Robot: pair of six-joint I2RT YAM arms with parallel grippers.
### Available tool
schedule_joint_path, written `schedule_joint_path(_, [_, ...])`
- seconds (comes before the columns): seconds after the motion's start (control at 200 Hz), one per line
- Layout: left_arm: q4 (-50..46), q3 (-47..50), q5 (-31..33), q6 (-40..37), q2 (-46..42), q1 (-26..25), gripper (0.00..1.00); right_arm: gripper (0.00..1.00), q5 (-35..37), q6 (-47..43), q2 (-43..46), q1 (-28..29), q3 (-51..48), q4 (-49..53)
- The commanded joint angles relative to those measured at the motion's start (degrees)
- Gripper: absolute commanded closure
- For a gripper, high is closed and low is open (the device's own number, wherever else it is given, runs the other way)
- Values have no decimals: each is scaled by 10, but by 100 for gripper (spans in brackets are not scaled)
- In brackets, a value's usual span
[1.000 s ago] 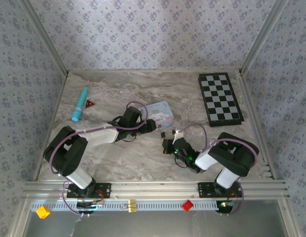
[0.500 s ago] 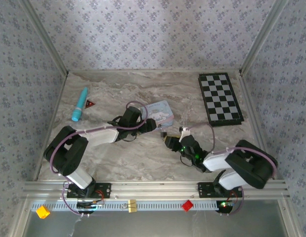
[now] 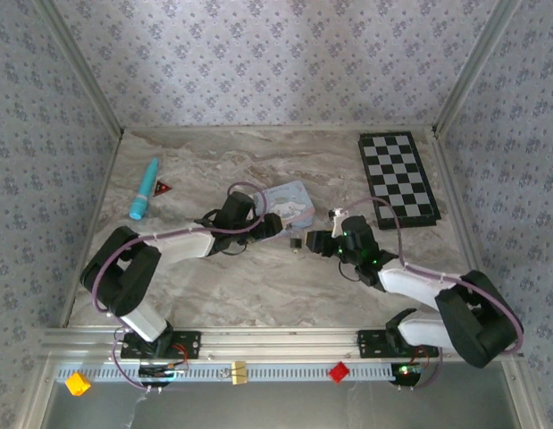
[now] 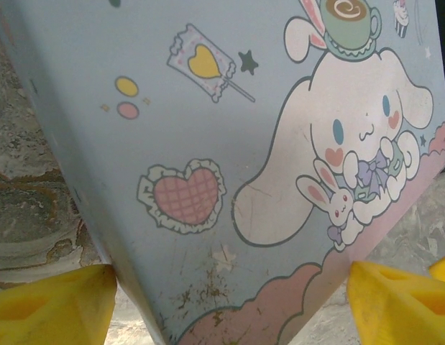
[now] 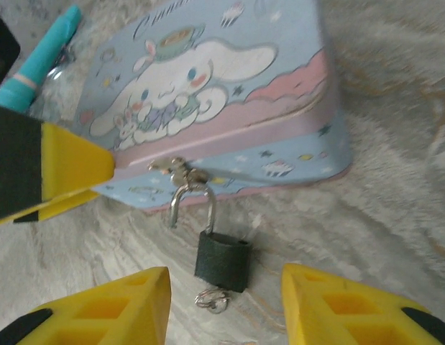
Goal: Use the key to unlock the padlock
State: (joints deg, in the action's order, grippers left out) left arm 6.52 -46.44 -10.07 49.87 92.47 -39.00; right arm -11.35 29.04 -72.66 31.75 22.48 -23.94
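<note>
Right wrist view, looking down past two yellow fingers [image 5: 114, 309] of the right tool [image 5: 223, 272], set apart with nothing clamped. Between them, touching neither: the padlock [image 5: 222, 260], small, black and blocky, lying flat on the marbled desk [image 5: 395, 187]. Hooked through the hasp [image 5: 182, 171] on the front of the pale blue cartoon tin [image 5: 229, 93]. Sticking out of the padlock's near end: the key [image 5: 211, 300], a small silver loop, apparently seated in the keyhole, though too small to tell for certain.

Left wrist view: close on the tin's lid, with the left tool [image 4: 229, 295] spread wide across one corner, a yellow finger [image 4: 49, 305] against each edge; by the look of it, a steadying hold on the tin.

Top external view: both tools low over the middle of the desk, the left at the tin, the right just beside the padlock. Chessboard [image 3: 398, 179] and teal marker [image 3: 144, 188] well apart from the work.

Likely trouble if the key were turned again:
- a pinch landing on the padlock body instead of the key, turning nothing;
- a crooked pinch on so small a loop, slipping off or pulling the key out;
- a twist dragging lock and tin along, given the loose hook-up and any weakness in the left hold.

Calls for no further turn of the key: the shackle is already open, one leg free of the padlock's body.

Relative to the right tool: key and the padlock's near end lying within the gap between the fingertips, roughly centred, the rest of the lock just ahead, tin beyond.
</note>
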Motion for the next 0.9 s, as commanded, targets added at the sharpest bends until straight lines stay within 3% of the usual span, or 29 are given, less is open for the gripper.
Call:
schedule_joint_path(0.0, [10,-9,-14,10,13,1,19,55,-71,-7,-37,-8,20,0])
schedule_joint_path(0.49, [8,-35,-24,14,42,-8,22,55,-108,8,-148,-39,44,-81])
schedule_joint_path(0.894, [-3,-44,-22,13,45,-10,22,54,-142,65,-219,-63,38,-221])
